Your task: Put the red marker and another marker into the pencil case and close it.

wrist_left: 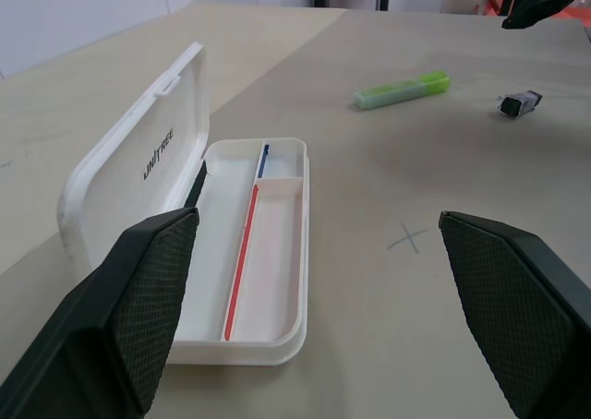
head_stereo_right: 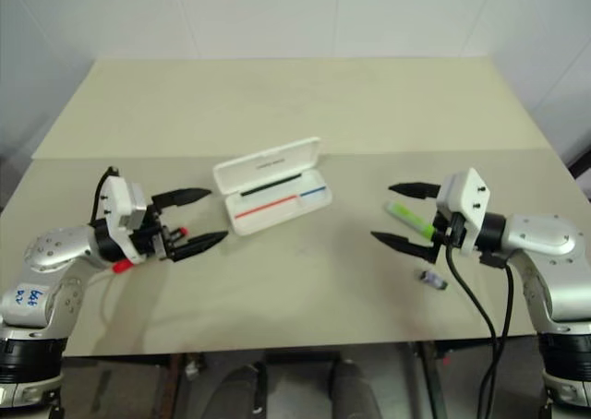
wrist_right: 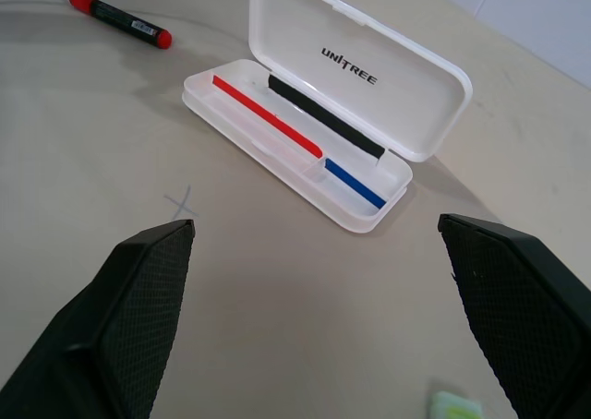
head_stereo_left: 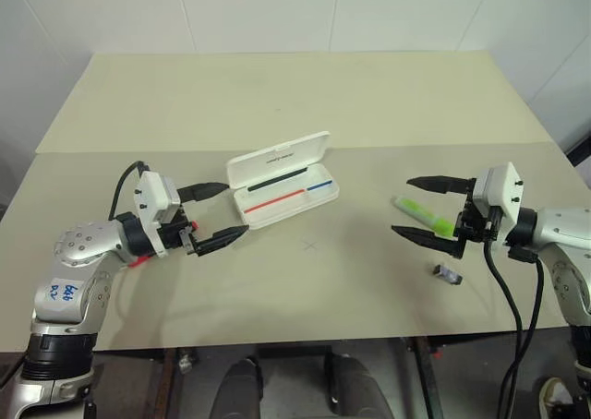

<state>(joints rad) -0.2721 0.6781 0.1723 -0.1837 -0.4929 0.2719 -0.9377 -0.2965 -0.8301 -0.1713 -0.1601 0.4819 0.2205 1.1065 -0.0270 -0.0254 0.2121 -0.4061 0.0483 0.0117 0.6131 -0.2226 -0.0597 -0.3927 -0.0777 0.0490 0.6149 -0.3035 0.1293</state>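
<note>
Presently, on the tabletop:

Table (head_stereo_left: 305, 96): pale beige, with a faint pencilled cross (head_stereo_left: 310, 246) near its middle.

Pencil case (head_stereo_left: 286, 196): left of centre, open, lid (head_stereo_left: 278, 160) hinged up on the far side with small dark print on its inner face; thin red line along the long compartment, short blue line in the small compartment at the right end, black strip along the hinge edge; no marker inside.

Red marker (wrist_right: 120, 19): flat on the table at the left, well apart from the case, mostly hidden under the left gripper in the head views, red tips peeking out on either side; not touched.

Green highlighter (wrist_left: 403, 89): flat on the table at the right, brighter green at one end, lying between the right gripper's fingers as seen from the head camera; contact cannot be told, and in the left wrist view it lies clear on the surface.

Small dark block (head_stereo_left: 447, 272): on the table just near-side of the highlighter, close to it but apart.

Left gripper (head_stereo_left: 216, 215): fingers spread wide, empty, raised off the table and pointing right toward the case.

Right gripper (head_stereo_left: 425, 210): fingers spread wide, nothing pinched, raised off the table and pointing left toward the case.
</note>
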